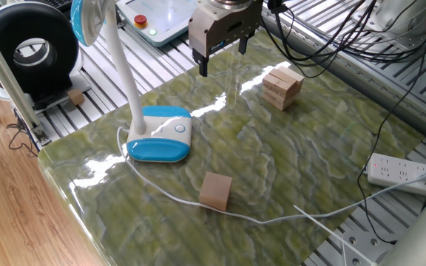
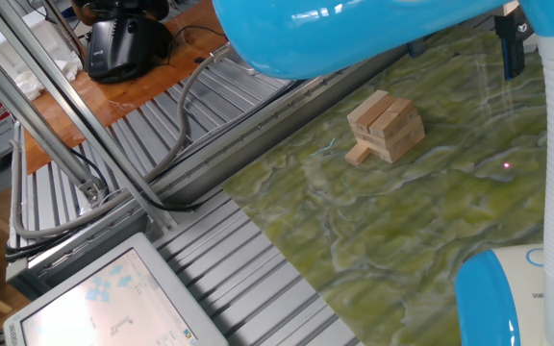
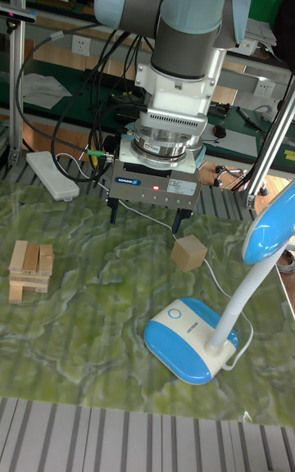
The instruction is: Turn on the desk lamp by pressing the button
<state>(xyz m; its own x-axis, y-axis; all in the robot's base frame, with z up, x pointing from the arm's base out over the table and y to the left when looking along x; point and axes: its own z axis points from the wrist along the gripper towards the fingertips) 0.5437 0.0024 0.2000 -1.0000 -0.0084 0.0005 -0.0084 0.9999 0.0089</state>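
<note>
Green marbled mat (image 1: 309,148) holds lamp (image 1: 159,137) near one edge, button (image 1: 180,128) flush on the base top. Gripper (image 3: 145,224) hangs above the mat, fingers spread wide, holding nothing, well apart from lamp. Wood stack (image 1: 281,86) nearby; cube (image 1: 215,191) beside cord (image 1: 272,219).

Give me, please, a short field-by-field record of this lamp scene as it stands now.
gripper: open, holding nothing, raised near the table edge, apart from the lamp
desk lamp: upright on the green table
button: on top of the base, nothing touching it
press: not yet made
other things: stack of wooden blocks, wooden cube, power strip
</note>
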